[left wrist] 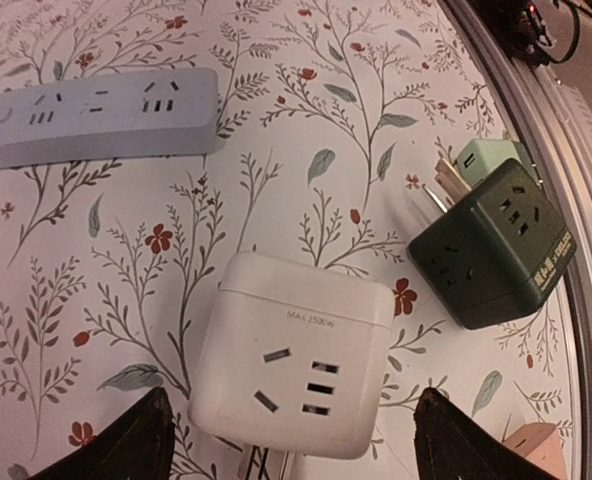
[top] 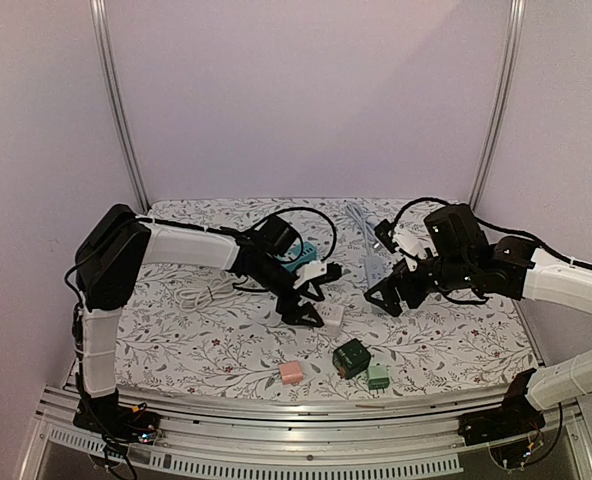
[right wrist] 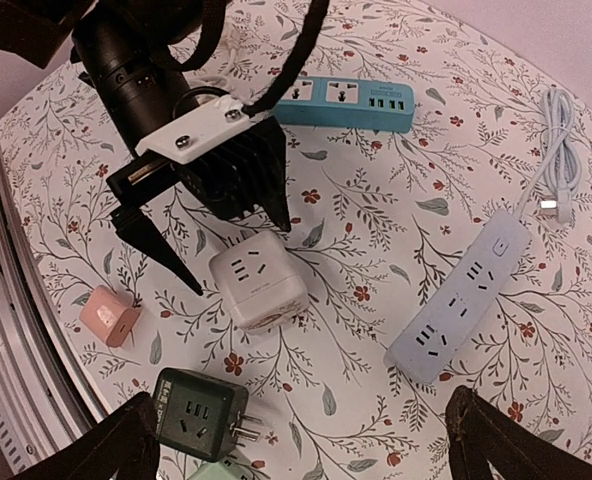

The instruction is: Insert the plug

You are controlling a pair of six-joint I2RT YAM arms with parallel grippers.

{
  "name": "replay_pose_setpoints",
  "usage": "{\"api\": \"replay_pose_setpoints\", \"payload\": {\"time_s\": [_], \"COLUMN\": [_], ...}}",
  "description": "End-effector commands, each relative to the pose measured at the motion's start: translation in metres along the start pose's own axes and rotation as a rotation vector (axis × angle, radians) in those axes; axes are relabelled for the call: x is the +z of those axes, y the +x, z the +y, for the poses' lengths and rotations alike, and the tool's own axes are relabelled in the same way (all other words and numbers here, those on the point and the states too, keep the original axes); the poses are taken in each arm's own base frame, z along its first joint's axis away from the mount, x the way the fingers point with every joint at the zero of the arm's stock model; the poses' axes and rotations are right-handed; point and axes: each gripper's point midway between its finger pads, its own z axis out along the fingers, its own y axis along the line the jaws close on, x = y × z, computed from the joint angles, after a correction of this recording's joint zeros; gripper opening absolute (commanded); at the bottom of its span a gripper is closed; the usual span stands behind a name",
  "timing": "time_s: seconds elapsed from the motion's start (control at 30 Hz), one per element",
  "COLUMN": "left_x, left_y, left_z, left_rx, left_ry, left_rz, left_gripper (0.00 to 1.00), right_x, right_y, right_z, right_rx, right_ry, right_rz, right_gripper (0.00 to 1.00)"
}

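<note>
A white cube adapter [left wrist: 291, 355] lies on the floral table cloth, its prongs pointing toward my left wrist camera. My left gripper [left wrist: 291, 445] is open, low over it, with one finger on each side of its near end and not touching it. The cube also shows in the top view [top: 331, 315] and the right wrist view [right wrist: 256, 280]. A dark green cube adapter [right wrist: 198, 410] with bare prongs lies near the front edge. A pale blue-grey power strip [right wrist: 461, 300] lies to the right. My right gripper [right wrist: 301, 455] is open and empty, hovering between the green cube and the strip.
A light green adapter [top: 378, 377] touches the dark green cube, and a pink one [top: 291, 372] lies near the front edge. A teal power strip [right wrist: 346, 100] and a white power cord [right wrist: 556, 150] lie toward the back. A metal rail [left wrist: 586, 250] borders the table front.
</note>
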Motion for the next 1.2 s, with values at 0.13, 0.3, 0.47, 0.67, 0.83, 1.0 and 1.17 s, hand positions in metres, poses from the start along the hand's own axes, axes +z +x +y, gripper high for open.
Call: {"api": "replay_pose_setpoints", "payload": {"time_s": [0.13, 0.3, 0.47, 0.67, 0.83, 1.0, 1.17], "left_x": [0.011, 0.012, 0.014, 0.013, 0.017, 0.020, 0.022], "left_y": [0.000, 0.001, 0.002, 0.000, 0.001, -0.001, 0.002], "left_z": [-0.003, -0.004, -0.004, -0.009, -0.012, -0.013, -0.012], "left_rx": [0.001, -0.002, -0.004, -0.004, 0.003, 0.008, 0.006], "left_ry": [0.019, 0.027, 0.034, 0.054, 0.060, 0.062, 0.059], "left_rz": [0.029, 0.028, 0.029, 0.017, 0.017, 0.012, 0.022], "left_gripper": [0.77, 0.68, 0.57, 0.58, 0.76, 0.75, 0.71], "right_x": [-0.004, -0.005, -0.007, -0.008, -0.008, -0.008, -0.009], "right_y": [0.003, 0.003, 0.003, 0.004, 0.004, 0.004, 0.004], "right_z": [0.004, 0.005, 0.005, 0.006, 0.006, 0.007, 0.007], "right_rx": [0.012, 0.013, 0.017, 0.019, 0.020, 0.025, 0.028], "right_ry": [-0.019, -0.020, -0.021, -0.024, -0.027, -0.032, -0.035], "right_rz": [-0.004, -0.007, -0.012, -0.014, -0.017, -0.018, -0.019], "right_gripper": [0.99, 0.99, 0.99, 0.99, 0.99, 0.99, 0.99]}}
